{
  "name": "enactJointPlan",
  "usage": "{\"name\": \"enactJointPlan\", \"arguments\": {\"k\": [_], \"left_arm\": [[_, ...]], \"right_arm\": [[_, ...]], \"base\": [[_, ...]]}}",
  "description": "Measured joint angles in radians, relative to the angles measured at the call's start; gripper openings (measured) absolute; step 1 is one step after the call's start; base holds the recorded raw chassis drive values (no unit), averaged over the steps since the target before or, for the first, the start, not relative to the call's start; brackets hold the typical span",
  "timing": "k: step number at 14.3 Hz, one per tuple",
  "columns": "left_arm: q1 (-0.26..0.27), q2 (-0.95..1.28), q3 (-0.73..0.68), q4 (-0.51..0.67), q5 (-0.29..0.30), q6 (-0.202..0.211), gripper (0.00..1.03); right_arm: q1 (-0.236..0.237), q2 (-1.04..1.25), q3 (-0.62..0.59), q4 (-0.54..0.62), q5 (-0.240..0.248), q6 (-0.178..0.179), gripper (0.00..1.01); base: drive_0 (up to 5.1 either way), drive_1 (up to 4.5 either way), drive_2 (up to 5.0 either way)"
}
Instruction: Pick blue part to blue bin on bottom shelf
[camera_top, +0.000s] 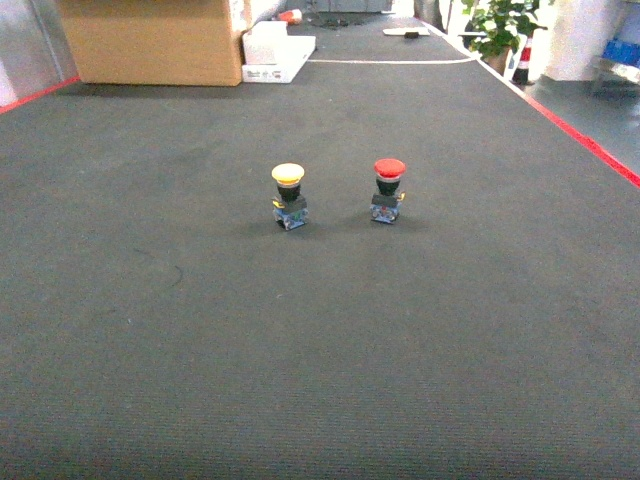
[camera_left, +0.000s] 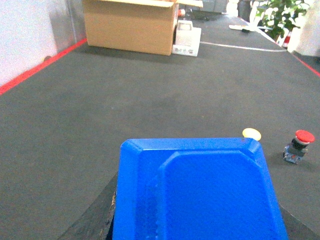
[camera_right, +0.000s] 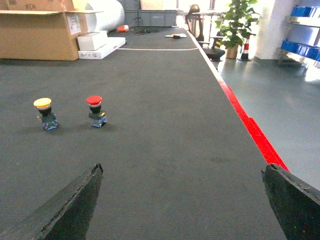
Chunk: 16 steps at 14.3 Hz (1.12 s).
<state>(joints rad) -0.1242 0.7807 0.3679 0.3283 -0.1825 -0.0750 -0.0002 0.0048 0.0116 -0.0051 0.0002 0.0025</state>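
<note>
left gripper (camera_left: 200, 235) clamps a blue part (camera_left: 197, 192) above the dark mat (camera_top: 320, 330), right gripper (camera_right: 182, 210) spread and empty, so carrying is the step in hand; blue bins on a shelf unit are in view at the far right, so next head to them.

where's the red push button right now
The red push button stands upright on the dark mat near the head view's centre, just right of the yellow push button.
</note>
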Motion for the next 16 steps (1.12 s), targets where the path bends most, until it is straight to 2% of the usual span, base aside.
{"name": "enactJointPlan", "arguments": {"k": [1,3,5,6,9,16], "left_arm": [[-0.089,-0.195,0.000,-0.151,-0.088,-0.003,0.44],[-0.180,-0.351,0.000,-0.292,-0.177,-0.005,0.44],[-0.236,-0.442,0.013,-0.402,-0.245,-0.008,0.44],[-0.246,-0.458,0.016,-0.418,-0.260,-0.008,0.44],[-0.256,-0.478,0.024,-0.434,-0.258,-0.009,0.44],[-0.254,-0.471,0.032,-0.439,-0.259,-0.009,0.44]], "right_arm": [[0.000,0.000,0.000,0.000,0.000,0.000,0.98],[0.000,0.000,0.000,0.000,0.000,0.000,0.98],[0.000,0.000,0.000,0.000,0.000,0.000,0.98],[0.000,0.000,0.000,0.000,0.000,0.000,0.98],[0.000,0.000,0.000,0.000,0.000,0.000,0.98],[0.000,0.000,0.000,0.000,0.000,0.000,0.98]], "base": [[0.0,0.00,0.0],[0.0,0.00,0.0],[0.0,0.00,0.0],[0.0,0.00,0.0],[0.0,0.00,0.0],[0.0,0.00,0.0]]}}
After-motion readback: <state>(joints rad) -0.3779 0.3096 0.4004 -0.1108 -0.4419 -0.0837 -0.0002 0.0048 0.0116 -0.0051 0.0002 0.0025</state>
